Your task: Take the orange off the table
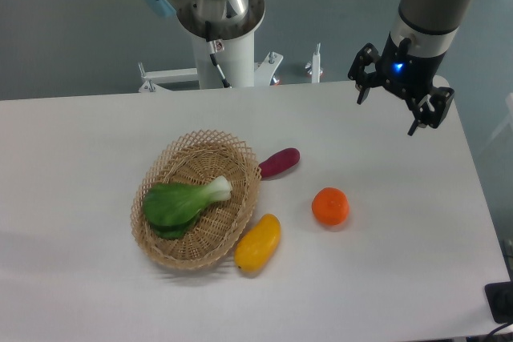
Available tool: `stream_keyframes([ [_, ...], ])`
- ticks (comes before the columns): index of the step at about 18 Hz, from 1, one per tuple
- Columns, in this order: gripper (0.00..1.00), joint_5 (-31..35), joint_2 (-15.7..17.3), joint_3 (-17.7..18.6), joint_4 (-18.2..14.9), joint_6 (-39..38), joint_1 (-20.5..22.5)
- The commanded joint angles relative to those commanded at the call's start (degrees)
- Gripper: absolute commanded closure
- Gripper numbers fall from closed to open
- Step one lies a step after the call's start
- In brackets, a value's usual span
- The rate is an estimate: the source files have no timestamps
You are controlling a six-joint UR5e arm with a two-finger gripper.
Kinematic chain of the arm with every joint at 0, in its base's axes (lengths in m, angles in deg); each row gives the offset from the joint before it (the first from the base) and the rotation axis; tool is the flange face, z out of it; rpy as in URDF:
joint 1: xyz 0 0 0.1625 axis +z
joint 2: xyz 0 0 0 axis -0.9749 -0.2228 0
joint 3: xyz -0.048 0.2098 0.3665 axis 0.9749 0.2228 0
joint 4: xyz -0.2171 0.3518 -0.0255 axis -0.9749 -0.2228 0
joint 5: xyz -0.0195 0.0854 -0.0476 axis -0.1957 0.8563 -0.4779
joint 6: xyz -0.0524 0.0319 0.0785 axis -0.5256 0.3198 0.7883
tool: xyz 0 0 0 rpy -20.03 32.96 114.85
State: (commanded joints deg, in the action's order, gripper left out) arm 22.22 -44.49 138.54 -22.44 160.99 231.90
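Your gripper point(389, 113) well above table point(401, 278), jaws apart, looks empty, orange point(330, 206) beside mango point(258, 243), untouched.

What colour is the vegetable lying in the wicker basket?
Green leaves with a white stalk, seen clearly in the fixed camera view.

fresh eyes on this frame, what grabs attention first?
Likely the woven basket at centre-left of the white table, holding a green bok choy. Next the bright orange, alone to the right, with a yellow mango-like fruit and a purple vegetable against the basket's rim. The gripper hangs open, well above the table at upper right.
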Motion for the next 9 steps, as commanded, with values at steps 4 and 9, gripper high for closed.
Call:
stream_keyframes([
  [4,0.00,-0.2,0.3,1.0,1.1,0.0,0.4],
  [9,0.00,-0.4,0.4,0.7,1.2,-1.0,0.4],
])
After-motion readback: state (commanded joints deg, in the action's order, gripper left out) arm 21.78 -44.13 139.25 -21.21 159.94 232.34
